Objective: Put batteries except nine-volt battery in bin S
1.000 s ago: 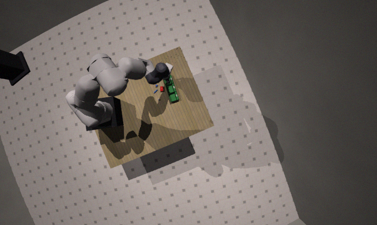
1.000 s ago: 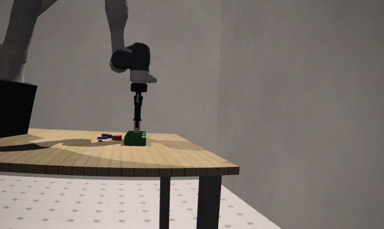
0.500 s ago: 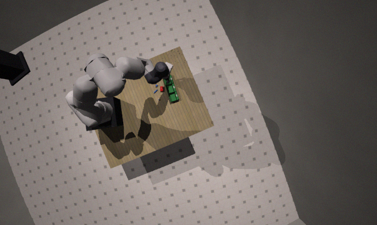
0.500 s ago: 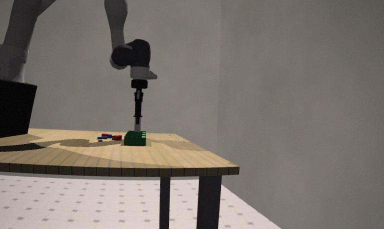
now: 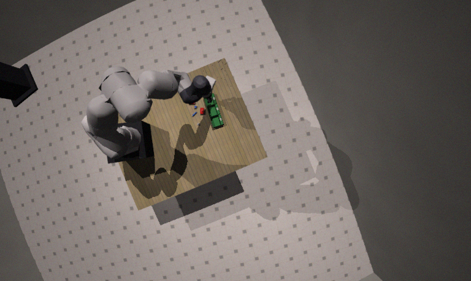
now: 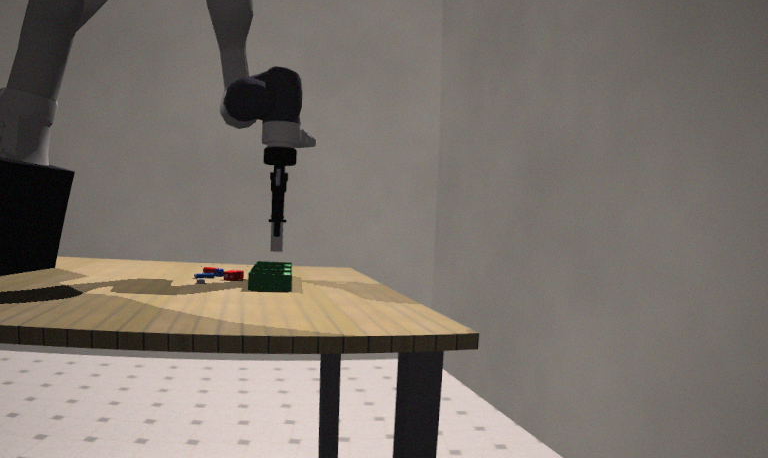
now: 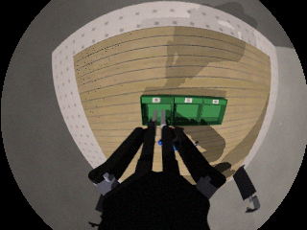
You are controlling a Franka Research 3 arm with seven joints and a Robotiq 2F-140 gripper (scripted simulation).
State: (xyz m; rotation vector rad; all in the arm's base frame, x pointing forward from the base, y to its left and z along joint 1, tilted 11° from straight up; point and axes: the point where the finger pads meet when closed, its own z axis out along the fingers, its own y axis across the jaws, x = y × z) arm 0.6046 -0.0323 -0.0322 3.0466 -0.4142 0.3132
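Observation:
My gripper hangs fingers-down a little above the far end of the green row of bins, over its left compartment in the wrist view. The fingers stand nearly together and I see nothing between the tips. The bin row has three compartments with small white labels that are too small to read. Beside it on the table lie a small red block, two small blue batteries and a tiny silver one. In the side view they lie just left of the bins.
The robot base stands at the table's left edge. The far table edge runs close behind the bins. The arm's shadow crosses the middle of the wooden top.

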